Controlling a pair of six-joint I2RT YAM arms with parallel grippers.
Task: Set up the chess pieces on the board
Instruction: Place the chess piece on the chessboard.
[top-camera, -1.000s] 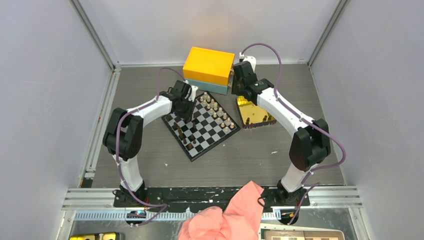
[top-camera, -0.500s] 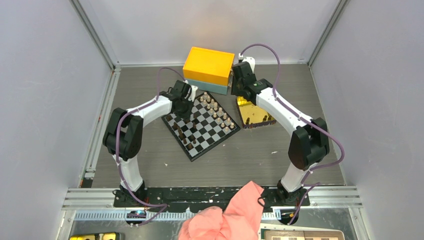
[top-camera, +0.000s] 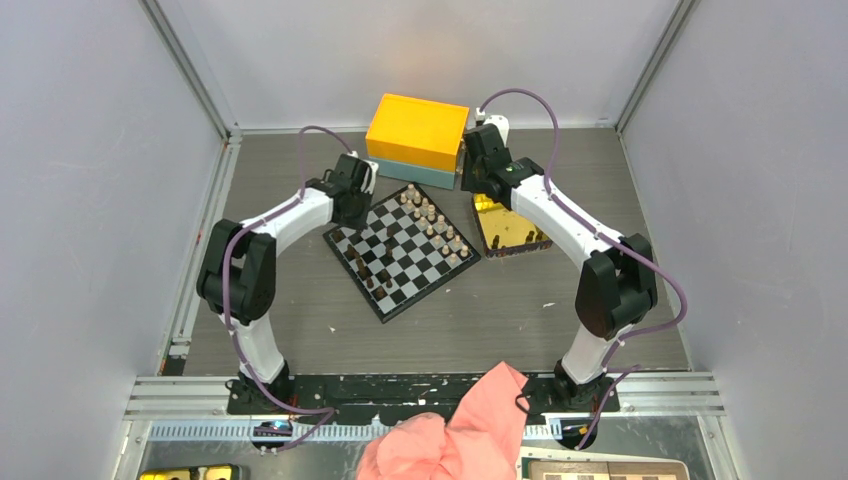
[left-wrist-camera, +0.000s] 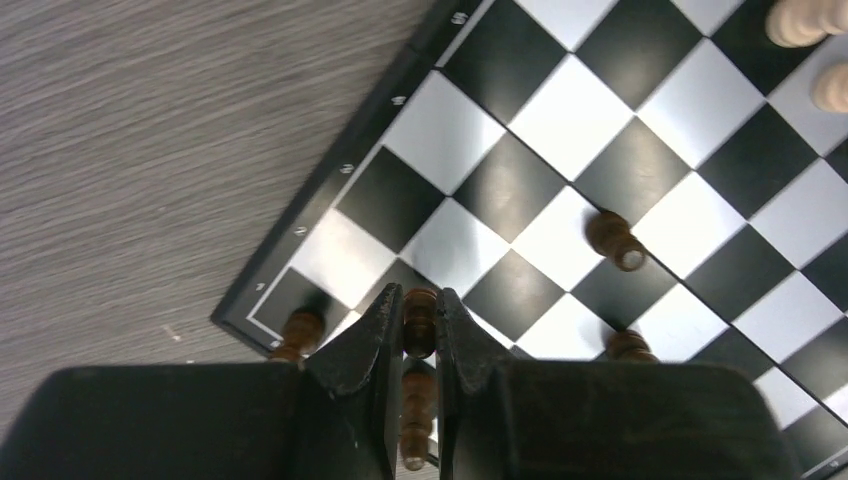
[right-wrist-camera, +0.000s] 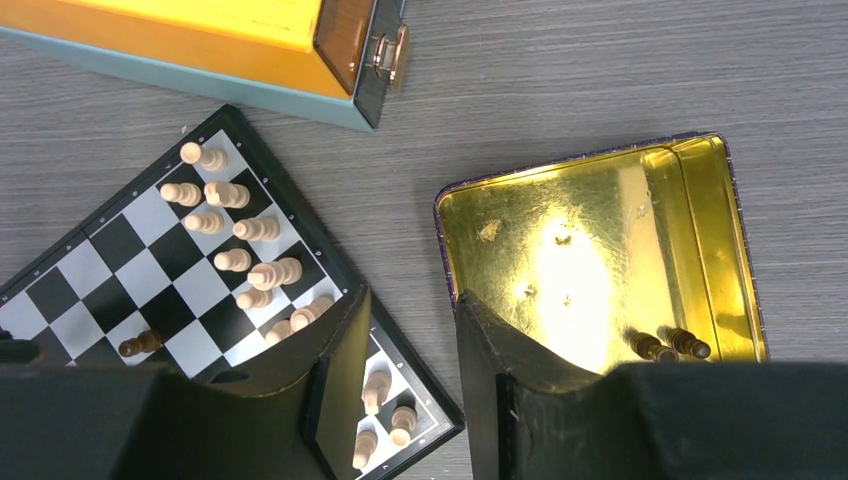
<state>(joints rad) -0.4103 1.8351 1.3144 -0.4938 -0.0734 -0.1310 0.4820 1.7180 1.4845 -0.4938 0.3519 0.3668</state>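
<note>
Fingers of the left gripper (left-wrist-camera: 420, 300) are pinched tight on a dark chessman (left-wrist-camera: 421, 330), which runs lengthwise between them. Just beyond the tips lies a corner of the board (left-wrist-camera: 590, 110). A second dark piece (left-wrist-camera: 300, 335) sits on the corner square, and a third dark piece (left-wrist-camera: 615, 238) stands further in (whether the held one touches the board I cannot tell). Light chessmen (top-camera: 432, 218) line the opposite side. The right gripper (right-wrist-camera: 410, 300) hangs with jaws apart over the gold tin (right-wrist-camera: 600, 260), where three spare dark pieces (right-wrist-camera: 670, 345) lie. The step in hand looks like seating a dark man in its home rows. Next it wants lowering upright onto a free square near the corner piece. Then comes a clean release that does not topple the neighbour.
</note>
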